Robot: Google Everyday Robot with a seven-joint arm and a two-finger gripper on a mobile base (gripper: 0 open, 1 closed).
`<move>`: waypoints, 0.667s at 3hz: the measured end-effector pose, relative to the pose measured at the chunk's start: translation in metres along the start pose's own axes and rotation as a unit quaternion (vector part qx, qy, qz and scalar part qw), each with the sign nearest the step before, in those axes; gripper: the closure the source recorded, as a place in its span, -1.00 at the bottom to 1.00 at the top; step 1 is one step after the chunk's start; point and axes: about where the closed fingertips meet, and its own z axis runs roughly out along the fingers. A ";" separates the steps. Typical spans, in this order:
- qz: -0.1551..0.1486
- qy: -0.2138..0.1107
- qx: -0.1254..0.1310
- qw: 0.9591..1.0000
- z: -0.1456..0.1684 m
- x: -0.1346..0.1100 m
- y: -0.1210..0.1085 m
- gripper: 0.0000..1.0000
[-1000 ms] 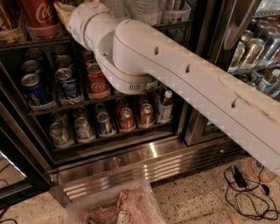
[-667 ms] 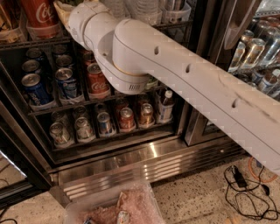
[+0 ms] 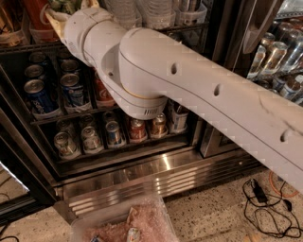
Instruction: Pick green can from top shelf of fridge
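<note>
Arm: its elbow [image 3: 142,80] has sunk lower and bulks larger than a second ago; the racks and cans have stayed put.
Tub [image 3: 128,224]: clear plastic, on the floor, nearest of all, just in front of the fridge.
Fridge [image 3: 142,175]: ribbed steel base at the bottom, with two racks of small cans [image 3: 90,137] above it. The arm reaches inside.
Top shelf [image 3: 23,46]: a wire rack with a thin front rail, above the small cans. A red can [image 3: 38,14] stands at its left and clear tubs [image 3: 142,12] further right.
Gripper [image 3: 59,14]: at the top edge of view, past the wrist, up over the top shelf and just beside the red can. It is mostly cut off, so I cannot tell whether it is wide or closed.
Green can [image 3: 64,4]: only a green sliver shows at the very top, between the gripper's fingers. I cannot tell whether the can and the gripper are touching or apart.
Handling: I'd judge it thin, stiff metal, smooth and likely slick if chilled, and weighty if full. It is tall and slim, so it would tip easily.
Hold: around the body at mid-height or a little above, square to the sides and clear of the lid. The grip should be firm without denting.
</note>
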 end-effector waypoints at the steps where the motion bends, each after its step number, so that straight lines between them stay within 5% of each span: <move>1: -0.001 0.002 -0.002 1.000 -0.002 0.000 0.002 1.00; 2: 0.000 0.013 -0.004 1.000 -0.005 0.006 0.006 1.00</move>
